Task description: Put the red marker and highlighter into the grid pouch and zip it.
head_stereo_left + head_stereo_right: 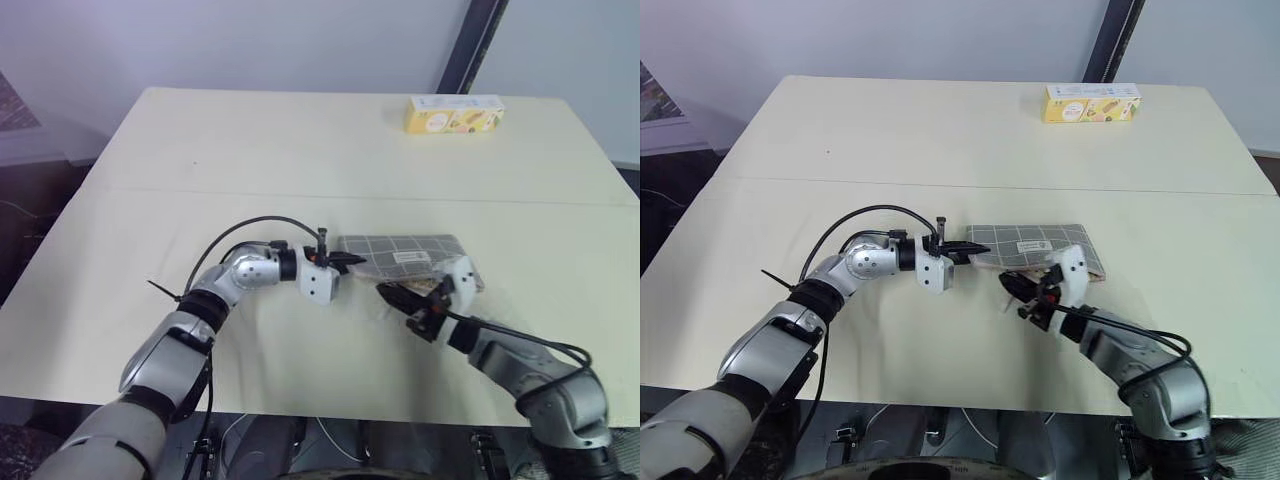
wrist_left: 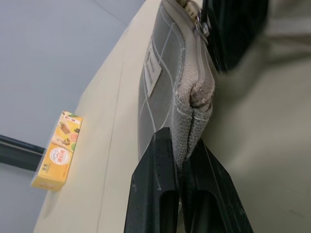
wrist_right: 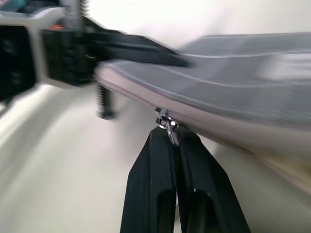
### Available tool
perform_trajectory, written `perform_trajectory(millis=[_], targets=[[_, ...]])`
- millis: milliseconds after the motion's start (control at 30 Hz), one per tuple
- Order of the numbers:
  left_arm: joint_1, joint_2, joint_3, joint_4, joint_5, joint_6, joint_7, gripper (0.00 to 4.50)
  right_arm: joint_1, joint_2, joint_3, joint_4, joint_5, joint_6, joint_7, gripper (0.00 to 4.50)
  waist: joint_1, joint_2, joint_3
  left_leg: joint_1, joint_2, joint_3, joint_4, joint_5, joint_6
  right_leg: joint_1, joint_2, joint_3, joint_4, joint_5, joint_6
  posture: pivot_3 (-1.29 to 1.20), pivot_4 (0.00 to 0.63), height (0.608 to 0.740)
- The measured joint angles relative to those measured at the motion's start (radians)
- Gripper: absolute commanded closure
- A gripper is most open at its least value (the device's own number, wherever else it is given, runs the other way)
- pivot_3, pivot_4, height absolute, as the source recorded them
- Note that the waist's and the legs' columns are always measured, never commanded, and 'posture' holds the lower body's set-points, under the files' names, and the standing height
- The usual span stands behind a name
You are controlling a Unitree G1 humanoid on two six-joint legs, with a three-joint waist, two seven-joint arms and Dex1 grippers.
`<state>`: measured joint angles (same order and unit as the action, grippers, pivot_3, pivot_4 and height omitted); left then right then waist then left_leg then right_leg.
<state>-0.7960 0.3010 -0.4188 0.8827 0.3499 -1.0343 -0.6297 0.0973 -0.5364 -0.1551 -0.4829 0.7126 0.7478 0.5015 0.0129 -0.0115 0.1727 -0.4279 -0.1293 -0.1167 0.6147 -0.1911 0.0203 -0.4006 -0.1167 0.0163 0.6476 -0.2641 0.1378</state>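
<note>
Pinching zip pull [image 3: 166, 124], right gripper [image 3: 176, 141]; head views hide it.

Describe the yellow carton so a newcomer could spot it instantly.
Start at the cream table and look to its far right corner. The yellow carton lies there alone, printed with pictures, far from the grey grid pouch near the front.

You see a pale cream desk [image 1: 250, 150] with a faint seam running across it. On it, the grid pouch [image 1: 405, 252] lies near the middle, and a yellow carton [image 1: 455, 114] rests far away at one o'clock.
</note>
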Motion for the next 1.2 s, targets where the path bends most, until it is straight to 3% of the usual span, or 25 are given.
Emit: perform_trajectory(millis=[167, 267, 367, 567, 600, 767, 933, 1067, 1200], targets=[[0.01, 0.029, 0.015, 0.017, -0.092, 0.04, -0.058, 4.5, 0.104, -0.136, -0.175, 0.098, -0.075, -0.068, 0.058, 4.48, -0.001, 0.0, 0.0, 0.0, 0.0, 0.0, 0.001, 0.0, 0.0, 0.005, 0.0, 0.0, 0.0, 0.0, 0.0, 0.0, 0.15, 0.74], [0.01, 0.022, 0.021, 0.017, -0.129, 0.066, -0.08, 4.5, 0.11, -0.148, -0.187, 0.106, -0.085, -0.088, 0.09, 4.48, -0.004, 0.0, 0.0, 0.001, 0.002, 0.0, 0.001, 0.0, 0.0, 0.005, 0.001, 0.0, 0.0, 0.0, 0.0, 0.0, 0.15, 0.74], [0.027, 0.002, 0.054, 0.014, -0.228, 0.149, -0.16, 3.49, 0.116, -0.148, -0.187, 0.106, -0.102, -0.101, 0.099, 3.5, -0.002, 0.001, 0.0, 0.001, 0.002, 0.0, 0.001, 0.0, 0.0, 0.005, 0.001, 0.0, 0.0, 0.0, 0.0, 0.0, 0.15, 0.74], [0.1, -0.023, 0.133, -0.131, -0.444, 0.37, -0.32, 0.54, 0.099, -0.143, -0.188, 0.111, -0.121, -0.11, 0.096, 0.43, -0.001, 0.0, 0.0, 0.0, 0.001, 0.0, 0.001, 0.0, 0.0, 0.005, 0.0, 0.0, 0.0, 0.0, 0.0, 0.0, 0.15, 0.74], [0.118, -0.019, 0.139, -0.18, -0.477, 0.414, -0.35, 0.49, 0.102, -0.146, -0.188, 0.11, -0.12, -0.11, 0.106, 0.03, 0.0, 0.0, 0.0, 0.0, 0.001, 0.0, 0.001, 0.0, 0.0, 0.005, 0.0, 0.0, 0.0, 0.0, 0.0, 0.0, 0.15, 0.74], [0.191, 0.068, 0.181, -0.381, -0.591, 0.636, -0.449, 0.49, 0.191, -0.193, -0.208, 0.049, -0.087, -0.092, 0.195, 0.03, -0.003, 0.002, 0.0, 0.0, 0.001, 0.0, 0.0, 0.0, 0.0, 0.004, 0.0, 0.001, 0.0, 0.0, 0.0, 0.0, 0.15, 0.74], [0.217, 0.162, 0.301, -0.377, -0.608, 0.728, -0.414, 0.49, 0.283, -0.237, -0.3, -0.042, -0.01, -0.062, 0.288, 0.03, -0.001, 0.002, 0.0, 0.001, 0.003, 0.0, 0.001, 0.0, 0.0, 0.005, 0.0, 0.0, -0.001, 0.0, -0.001, 0.0, 0.15, 0.74], [0.235, 0.169, 0.389, -0.376, -0.647, 0.829, -0.367, 0.49, 0.292, -0.25, -0.345, -0.119, 0.081, -0.032, 0.331, 0.03, 0.0, 0.001, 0.0, 0.001, 0.003, 0.0, 0.001, -0.001, -0.003, 0.004, -0.001, 0.0, -0.003, -0.002, -0.003, 0.0, 0.15, 0.74], [0.229, 0.165, 0.445, -0.367, -0.659, 0.915, -0.29, 0.49, 0.26, -0.25, -0.303, -0.168, 0.085, -0.037, 0.326, 0.03, 0.0, 0.0, 0.0, 0.001, 0.003, 0.0, 0.001, -0.001, -0.003, 0.003, -0.001, 0.0, -0.003, 0.0, -0.001, 0.0, 0.15, 0.74]])
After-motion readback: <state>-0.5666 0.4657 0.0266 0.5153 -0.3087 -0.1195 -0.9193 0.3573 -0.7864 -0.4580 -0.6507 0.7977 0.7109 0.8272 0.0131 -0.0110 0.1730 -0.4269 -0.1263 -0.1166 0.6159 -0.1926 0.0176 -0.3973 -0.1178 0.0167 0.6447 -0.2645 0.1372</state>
